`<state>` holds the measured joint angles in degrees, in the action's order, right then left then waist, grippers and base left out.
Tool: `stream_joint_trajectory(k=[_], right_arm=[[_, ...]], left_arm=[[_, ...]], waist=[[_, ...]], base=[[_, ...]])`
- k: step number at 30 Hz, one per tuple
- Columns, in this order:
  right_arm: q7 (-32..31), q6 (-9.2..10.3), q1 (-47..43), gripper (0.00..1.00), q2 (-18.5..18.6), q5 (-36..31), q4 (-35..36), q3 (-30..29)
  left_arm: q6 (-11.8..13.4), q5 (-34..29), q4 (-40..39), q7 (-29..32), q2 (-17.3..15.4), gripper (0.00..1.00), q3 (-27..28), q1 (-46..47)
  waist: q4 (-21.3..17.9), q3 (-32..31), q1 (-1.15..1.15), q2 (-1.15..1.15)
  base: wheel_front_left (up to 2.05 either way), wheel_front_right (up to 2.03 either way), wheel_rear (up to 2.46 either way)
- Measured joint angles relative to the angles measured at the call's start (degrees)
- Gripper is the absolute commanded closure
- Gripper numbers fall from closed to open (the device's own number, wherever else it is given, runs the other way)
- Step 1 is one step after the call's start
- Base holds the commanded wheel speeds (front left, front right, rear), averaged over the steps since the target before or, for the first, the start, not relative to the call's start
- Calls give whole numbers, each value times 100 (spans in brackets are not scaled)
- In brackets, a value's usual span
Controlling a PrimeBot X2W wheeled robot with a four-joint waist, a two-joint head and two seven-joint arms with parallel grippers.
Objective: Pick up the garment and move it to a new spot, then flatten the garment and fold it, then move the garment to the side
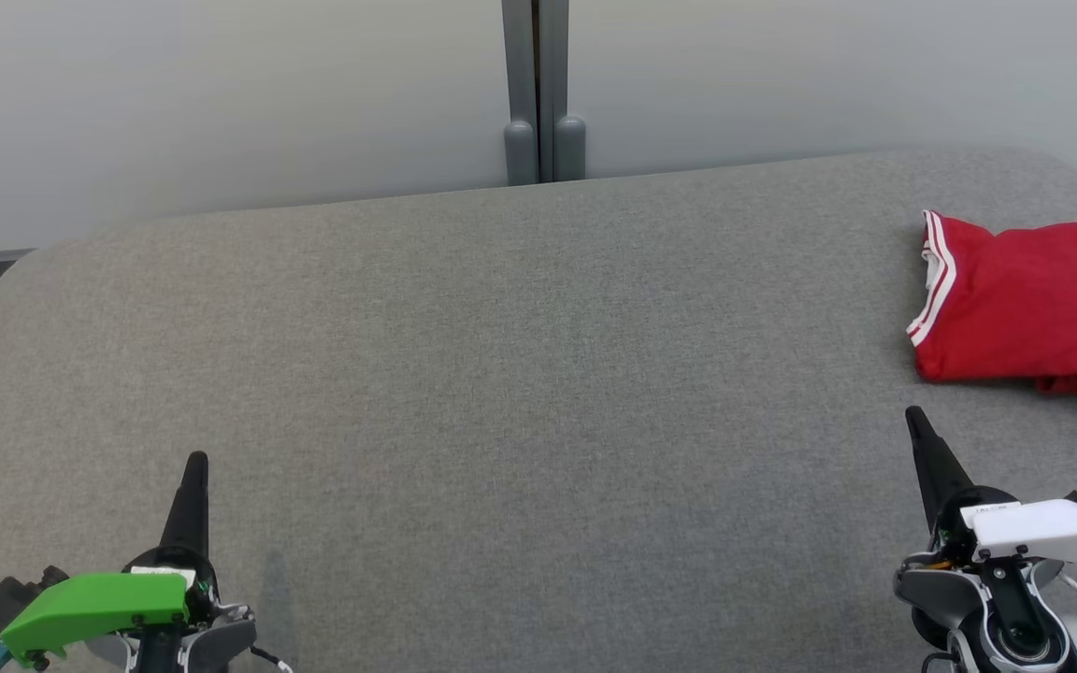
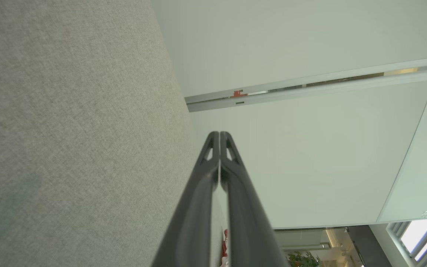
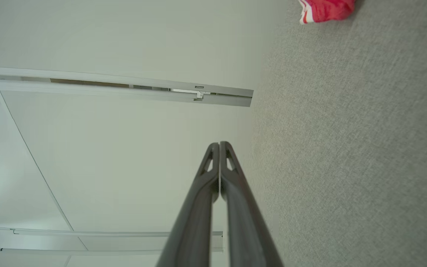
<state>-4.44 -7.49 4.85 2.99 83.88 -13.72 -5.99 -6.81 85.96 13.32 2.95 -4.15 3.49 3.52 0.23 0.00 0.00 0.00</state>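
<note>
Cloth: the red garment with white-striped trim (image 1: 1029, 299) lies loosely folded at the far right of the grey fabric-covered desk (image 1: 501, 393). It is probably light and limp, best pinched at the trimmed edge. The left pincer (image 1: 195, 465) and right pincer (image 1: 915, 418) are both closed and empty.

A grey, cloth-covered tabletop (image 1: 501, 374) with rounded far corners stretches across the head view, and on it, near its far right corner, lies a red garment (image 1: 1025, 299) with white-striped trim, loosely folded, its right part cut off by the picture's edge.
</note>
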Motion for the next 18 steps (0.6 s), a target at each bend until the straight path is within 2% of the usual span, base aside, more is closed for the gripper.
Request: stream_joint_trajectory(k=[18], right_arm=[[-178, 1, 96, 100, -11, 724, -23, -45]], left_arm=[[-49, 666, 53, 199, 5, 100, 115, 192]], waist=[[-20, 15, 0, 0]], base=[[0, 0, 0]])
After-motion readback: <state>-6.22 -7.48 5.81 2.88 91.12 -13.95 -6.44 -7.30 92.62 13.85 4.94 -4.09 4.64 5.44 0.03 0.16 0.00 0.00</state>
